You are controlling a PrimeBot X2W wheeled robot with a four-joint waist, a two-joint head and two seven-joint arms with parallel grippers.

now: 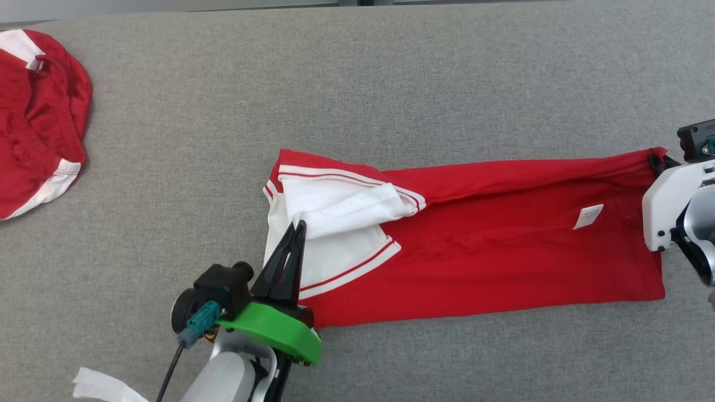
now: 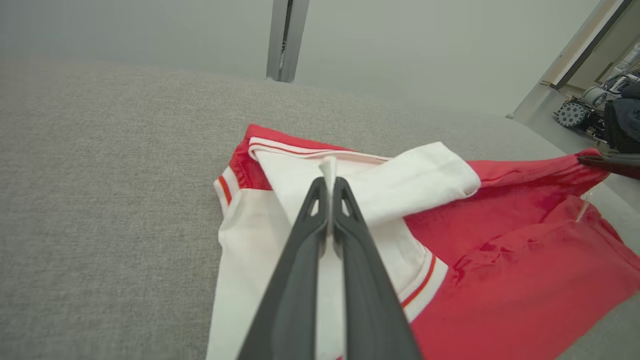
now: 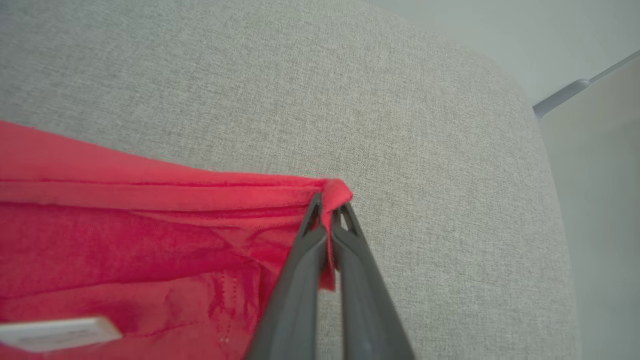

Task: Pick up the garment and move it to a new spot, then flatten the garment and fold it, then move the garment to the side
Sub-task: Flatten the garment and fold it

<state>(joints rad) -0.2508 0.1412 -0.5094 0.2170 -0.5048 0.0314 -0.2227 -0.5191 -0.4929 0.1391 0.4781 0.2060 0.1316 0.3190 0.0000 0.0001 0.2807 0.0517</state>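
The garment [image 1: 503, 240] is red with white sleeves edged in red stripes, and it lies stretched out left to right on the grey table [image 1: 391, 84]. My left gripper [image 1: 299, 226] is shut on a fold of the white sleeve [image 2: 400, 185] at the garment's left end, and the cloth pokes up between the fingertips [image 2: 320, 187]. My right gripper [image 1: 656, 162] is shut on the red far right corner [image 3: 337, 190] of the garment. A white label [image 1: 588, 216] shows on the red cloth near the right end.
A second red and white garment [image 1: 39, 123] lies bunched at the table's far left. A white scrap [image 1: 100, 385] sits by the front edge, left of my left arm. The table's rounded right edge [image 3: 545, 165] is close to the right gripper.
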